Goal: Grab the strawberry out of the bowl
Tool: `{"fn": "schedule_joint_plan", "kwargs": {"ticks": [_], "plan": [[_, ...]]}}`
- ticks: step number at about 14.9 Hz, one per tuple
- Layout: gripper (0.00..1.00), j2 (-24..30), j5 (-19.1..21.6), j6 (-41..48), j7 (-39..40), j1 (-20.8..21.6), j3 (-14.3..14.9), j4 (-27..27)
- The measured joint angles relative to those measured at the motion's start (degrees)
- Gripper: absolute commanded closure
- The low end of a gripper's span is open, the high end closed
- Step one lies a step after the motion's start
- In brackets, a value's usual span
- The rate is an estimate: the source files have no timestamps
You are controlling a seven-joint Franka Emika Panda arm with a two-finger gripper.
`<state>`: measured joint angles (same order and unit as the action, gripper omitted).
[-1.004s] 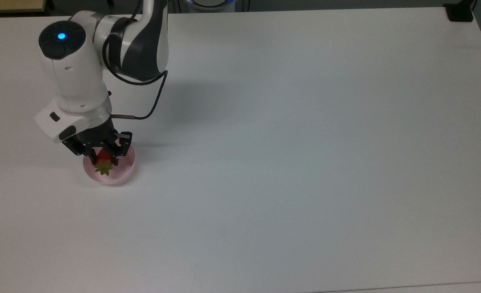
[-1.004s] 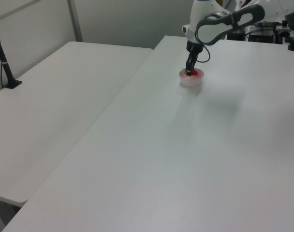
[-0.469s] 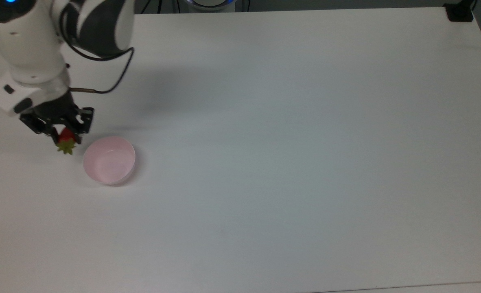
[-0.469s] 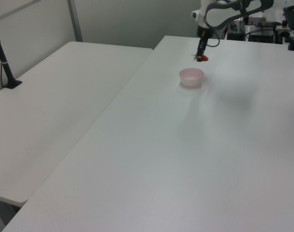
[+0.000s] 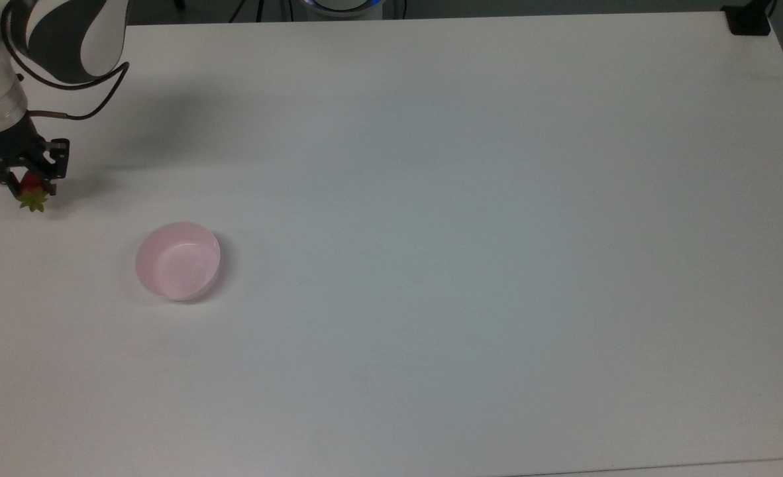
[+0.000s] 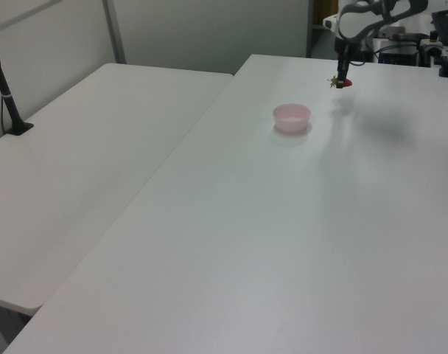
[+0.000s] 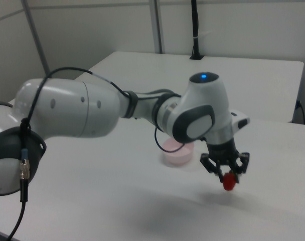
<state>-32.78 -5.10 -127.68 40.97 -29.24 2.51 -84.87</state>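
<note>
- Red fruit sits pinched in the pincer [image 5: 22,182] at the far left edge of the top view: the two black fingers are closed on the strawberry [image 5: 30,189], squeezing its body from either side so that it cannot slip out.
- Its green leafy crown hangs free below the fingertips in the top view, which suggests the grip was taken on the firmer red flesh rather than on the leaves.
- In the right view the pincer [image 7: 225,170] points straight down in the lower right of the frame, and the strawberry [image 7: 229,183] hangs clear above the worktop [image 7: 117,201] with a soft shadow beneath it; it is carried, not resting.
- In the left view the strawberry [image 6: 338,82] shows near the upper right, held in the air above the worktop.
- Pale pink, the bowl [image 5: 177,261] stands in the left-centre of the top view, upright with nothing inside, well apart from the fruit; the lift out of it looks complete.
- White and bare, the worktop [image 5: 471,252] spreads across the remainder of the frame, leaving free room for a set-down.
</note>
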Motion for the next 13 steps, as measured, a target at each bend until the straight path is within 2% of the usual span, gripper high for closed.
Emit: {"fn": "schedule_joint_plan", "kwargs": {"ticks": [2,3,5,8,9,13], "plan": [[0.6,-1.46,-0.58,-2.97,0.31,-0.9,-0.01,-0.52],[0.48,-2.02,-0.69,-3.96,0.31,-0.9,-0.04,-0.81],[0.42,-2.65,-0.7,-4.44,0.31,-0.77,-0.19,-1.0],[0.03,-2.81,-0.71,-4.45,0.3,-0.63,-0.28,-1.13],[0.0,-2.82,-0.71,-4.45,0.31,-0.63,-0.29,-1.16],[0.0,-1.72,-0.7,-4.52,-1.87,0.82,-0.92,-0.27]]}}
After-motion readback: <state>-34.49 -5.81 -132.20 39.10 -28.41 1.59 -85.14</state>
